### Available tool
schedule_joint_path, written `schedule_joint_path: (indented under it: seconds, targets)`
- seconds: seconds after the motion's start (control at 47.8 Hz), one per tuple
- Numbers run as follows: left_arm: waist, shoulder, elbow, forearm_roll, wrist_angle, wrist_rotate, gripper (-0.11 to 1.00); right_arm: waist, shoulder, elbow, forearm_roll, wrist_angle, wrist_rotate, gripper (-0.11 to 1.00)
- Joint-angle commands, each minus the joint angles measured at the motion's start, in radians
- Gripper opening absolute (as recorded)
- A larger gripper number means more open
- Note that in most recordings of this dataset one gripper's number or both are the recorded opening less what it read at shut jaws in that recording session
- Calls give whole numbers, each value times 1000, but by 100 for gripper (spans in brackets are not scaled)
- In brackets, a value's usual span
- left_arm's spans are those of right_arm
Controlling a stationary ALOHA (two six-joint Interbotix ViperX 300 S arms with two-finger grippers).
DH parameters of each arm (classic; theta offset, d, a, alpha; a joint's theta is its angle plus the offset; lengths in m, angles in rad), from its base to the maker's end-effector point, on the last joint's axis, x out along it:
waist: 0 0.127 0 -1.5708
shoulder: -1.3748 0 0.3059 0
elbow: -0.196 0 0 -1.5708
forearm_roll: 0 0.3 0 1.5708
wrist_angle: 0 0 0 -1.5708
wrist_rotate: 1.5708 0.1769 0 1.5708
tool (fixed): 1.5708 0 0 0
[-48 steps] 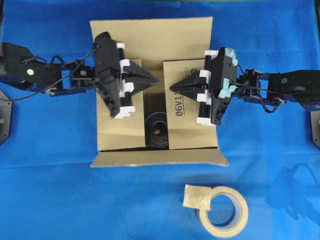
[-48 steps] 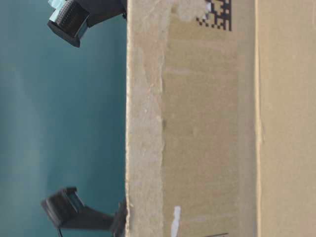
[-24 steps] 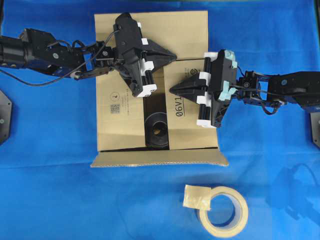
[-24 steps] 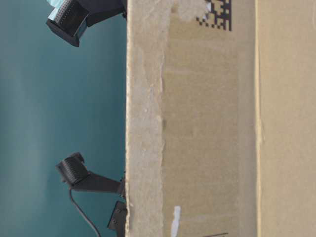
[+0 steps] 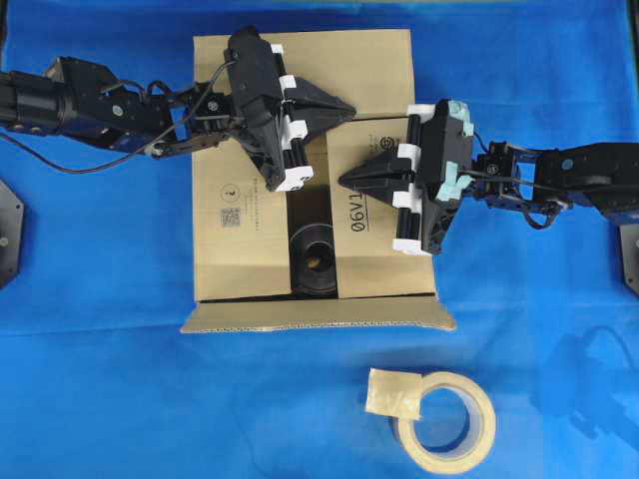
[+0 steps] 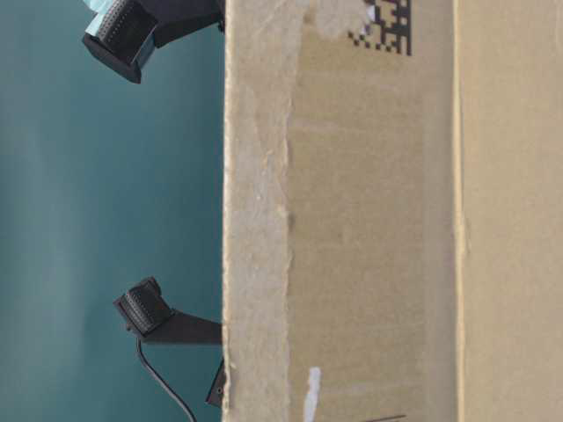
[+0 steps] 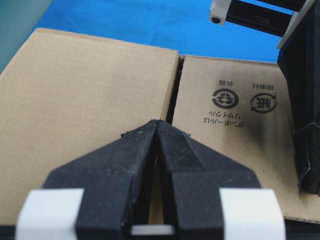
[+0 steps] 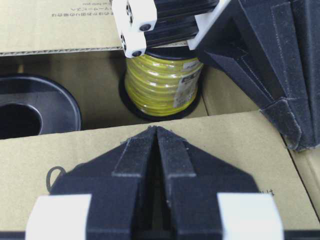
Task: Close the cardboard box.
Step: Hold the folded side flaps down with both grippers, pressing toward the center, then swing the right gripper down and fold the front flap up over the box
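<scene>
The cardboard box (image 5: 240,249) sits mid-table with its left and right flaps folded inward, leaving a gap between them. Its far flap (image 5: 359,70) lies over the back and its near flap (image 5: 319,315) hangs outward. My left gripper (image 5: 349,108) is shut, its tip over the far flap's inner edge (image 7: 159,122). Further right, my right gripper (image 5: 342,178) is shut, resting on the printed right flap (image 8: 240,145). Nothing is held by either. In the table-level view the box wall (image 6: 369,229) fills most of the frame.
Inside the gap stand a black spool (image 5: 315,259) and a yellow wire spool (image 8: 162,82). A beige tape roll (image 5: 446,421) lies on the blue cloth (image 5: 100,379) in front of the box.
My left gripper has swung from the left flap to the far flap, which now looks narrower and lower. The right gripper has not moved.
</scene>
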Motion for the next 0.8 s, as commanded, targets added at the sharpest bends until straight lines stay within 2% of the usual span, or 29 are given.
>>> schedule_joint_path:
  seconds: [0.0,0.272,0.418,0.565,0.774]
  targets:
    - [-2,-11,-2,-2,2,-2,0,3,-48,-12,2,0,-2,0]
    - [-9,-14,3,0,3,-2,0,9,-212,-6,-2,83,-5,0]
    - [-14,-14,3,0,5,-2,0,44,-325,0,-2,144,-3,0]
    - [-14,-14,3,0,5,-2,0,126,-411,25,-2,169,0,0]
    - [-14,-14,3,0,6,-2,0,325,-468,63,2,150,0,0]
